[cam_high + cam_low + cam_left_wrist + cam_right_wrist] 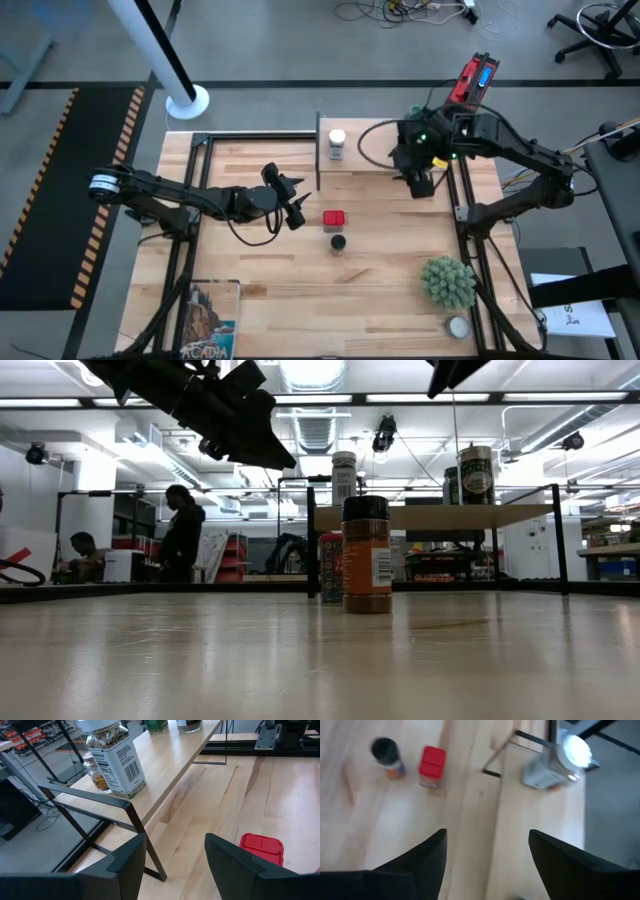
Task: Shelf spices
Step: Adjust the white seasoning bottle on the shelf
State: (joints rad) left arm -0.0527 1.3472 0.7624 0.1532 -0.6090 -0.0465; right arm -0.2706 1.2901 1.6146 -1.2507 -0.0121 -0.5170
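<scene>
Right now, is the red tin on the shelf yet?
No. The red tin sits on the table beside the black-lid jar, apart from the shelf.

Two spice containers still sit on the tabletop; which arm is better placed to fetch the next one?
Left, probably. The left gripper, open, hovers right beside the red square tin and the black-lidded jar. The right gripper, open too, hangs over the light wooden shelf, farther off.
</scene>
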